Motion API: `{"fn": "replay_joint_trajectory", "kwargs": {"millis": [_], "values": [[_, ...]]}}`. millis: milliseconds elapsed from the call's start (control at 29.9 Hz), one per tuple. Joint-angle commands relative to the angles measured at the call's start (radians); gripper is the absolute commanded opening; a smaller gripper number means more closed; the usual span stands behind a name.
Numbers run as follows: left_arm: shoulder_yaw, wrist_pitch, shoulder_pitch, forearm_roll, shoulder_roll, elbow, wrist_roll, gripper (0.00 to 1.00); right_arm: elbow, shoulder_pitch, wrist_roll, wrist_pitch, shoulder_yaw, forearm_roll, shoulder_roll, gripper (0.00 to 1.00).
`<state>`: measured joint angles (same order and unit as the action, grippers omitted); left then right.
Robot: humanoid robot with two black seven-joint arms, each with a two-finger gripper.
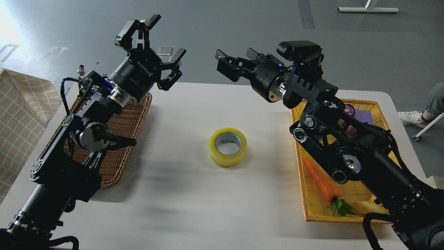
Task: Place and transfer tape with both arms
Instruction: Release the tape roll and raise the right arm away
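The tape (228, 147), a yellow translucent roll with a grey-white core, lies flat on the middle of the white table (194, 201), free of both grippers. My left gripper (152, 43) is open and empty, held high above the far end of the brown wicker basket (114, 152), well left of the tape. My right gripper (233, 62) is open and empty, raised high above the table's far edge, up and behind the tape.
A yellow basket (312, 208) at the right holds a carrot (321, 180), a purple block (364, 118) and a jar lid (349, 109), mostly hidden by my right arm. A checked cloth (20, 104) lies at the left. A person's shoe (409, 116) is at the far right.
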<state>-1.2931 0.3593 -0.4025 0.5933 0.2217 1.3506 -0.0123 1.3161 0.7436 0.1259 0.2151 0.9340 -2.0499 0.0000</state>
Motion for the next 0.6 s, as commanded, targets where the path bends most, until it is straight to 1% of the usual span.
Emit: {"fn": "replay_joint_trajectory", "kwargs": {"millis": [0,33,67,134,167,200,334,401,468,535,568], "values": [[0.004,0.007,0.004,0.003,-0.001,-0.001,-0.001,0.98,0.122,-0.084,-0.046,0.003,0.087,0.147,0.0,1.0],[0.012,0.007,0.007,0.005,-0.001,-0.001,-0.003,0.98,0.141,-0.101,-0.064,0.006,0.101,0.183,-0.003,1.0],[0.017,0.01,0.011,0.006,-0.001,0.001,-0.008,0.98,0.176,-0.134,-0.109,0.015,0.124,0.265,-0.029,1.0],[0.015,0.013,0.011,0.005,-0.002,-0.001,-0.014,0.98,0.193,-0.148,-0.146,0.018,0.137,0.333,-0.058,1.0],[0.015,0.013,0.011,0.005,-0.002,-0.001,-0.015,0.98,0.202,-0.156,-0.172,0.018,0.147,0.402,-0.087,1.0],[0.015,0.015,0.01,0.005,-0.002,-0.001,-0.015,0.98,0.21,-0.156,-0.186,0.018,0.166,0.466,-0.109,1.0],[0.017,0.013,0.01,0.007,0.001,-0.001,-0.015,0.98,0.212,-0.185,-0.19,0.02,0.226,0.632,-0.133,1.0],[0.018,0.013,0.007,0.008,0.001,-0.001,-0.014,0.98,0.213,-0.208,-0.192,0.044,0.27,0.746,-0.152,1.0],[0.017,0.007,0.005,0.007,-0.002,-0.001,-0.015,0.98,0.209,-0.233,-0.193,0.119,0.322,0.883,-0.158,1.0],[0.015,-0.002,0.011,0.007,-0.012,-0.002,-0.017,0.98,0.204,-0.251,-0.193,0.154,0.347,0.928,-0.158,1.0],[0.015,-0.011,0.014,0.008,-0.019,-0.001,-0.018,0.98,0.206,-0.271,-0.193,0.189,0.365,0.95,-0.158,1.0]]}}
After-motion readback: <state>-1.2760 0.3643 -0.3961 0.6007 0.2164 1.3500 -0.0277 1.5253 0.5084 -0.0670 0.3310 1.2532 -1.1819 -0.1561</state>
